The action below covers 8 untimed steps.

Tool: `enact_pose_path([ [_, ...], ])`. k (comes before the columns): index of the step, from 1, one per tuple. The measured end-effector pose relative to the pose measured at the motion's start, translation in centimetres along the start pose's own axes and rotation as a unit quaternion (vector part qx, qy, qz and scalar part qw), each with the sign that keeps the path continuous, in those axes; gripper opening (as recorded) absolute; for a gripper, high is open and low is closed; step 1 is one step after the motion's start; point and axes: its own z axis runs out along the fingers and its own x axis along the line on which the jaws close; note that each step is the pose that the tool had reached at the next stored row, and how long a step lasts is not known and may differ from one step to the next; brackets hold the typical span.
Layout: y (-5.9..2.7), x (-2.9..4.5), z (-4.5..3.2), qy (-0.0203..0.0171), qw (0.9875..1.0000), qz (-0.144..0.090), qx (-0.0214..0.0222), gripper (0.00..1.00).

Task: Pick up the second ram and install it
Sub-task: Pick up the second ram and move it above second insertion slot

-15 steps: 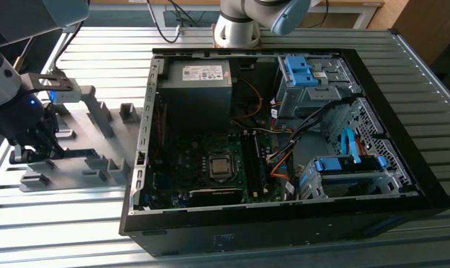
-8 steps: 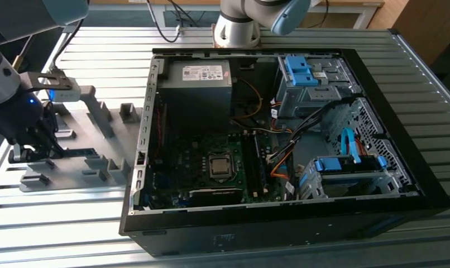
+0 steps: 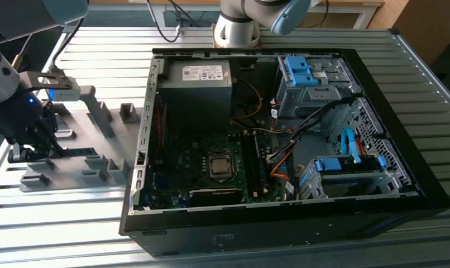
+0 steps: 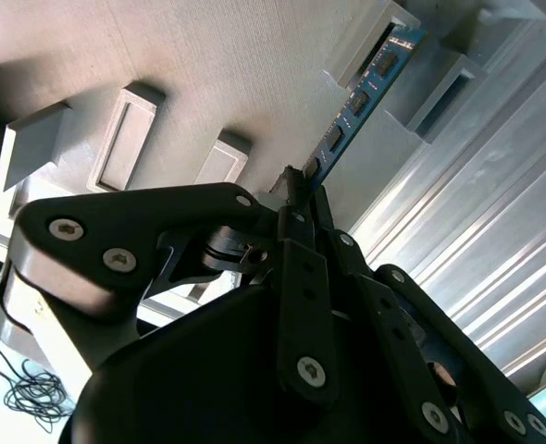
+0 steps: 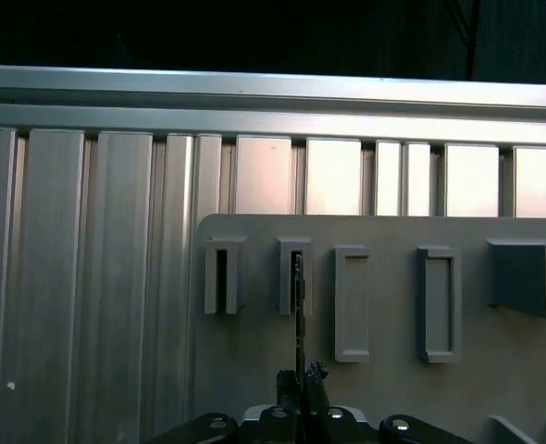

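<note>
With fingers (image 4: 299, 250) of the black gripper (image 4: 298, 181) pinched shut on the near end of the long, thin, blue circuit-board stick, the second ram (image 4: 361, 92), hold the grip square. Far end clear above the slot of a grey plastic holder block (image 4: 370, 42) on the flat grey fixture plate (image 5: 384, 388); lift straight up without twisting. Well apart, toward the exterior view's right: open black computer case (image 3: 285, 223).

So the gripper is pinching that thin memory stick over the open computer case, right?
Not over it. The gripper pinches the second ram at the grey holder tray beside the computer case, on the exterior view's left, as the exterior view shows.
</note>
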Motion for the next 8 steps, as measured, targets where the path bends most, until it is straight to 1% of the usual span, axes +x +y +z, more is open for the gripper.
enact_pose_path([
  [8,0.0,-0.01,-0.27,-0.0001,1.0,0.0,0.0001,0.14],
])
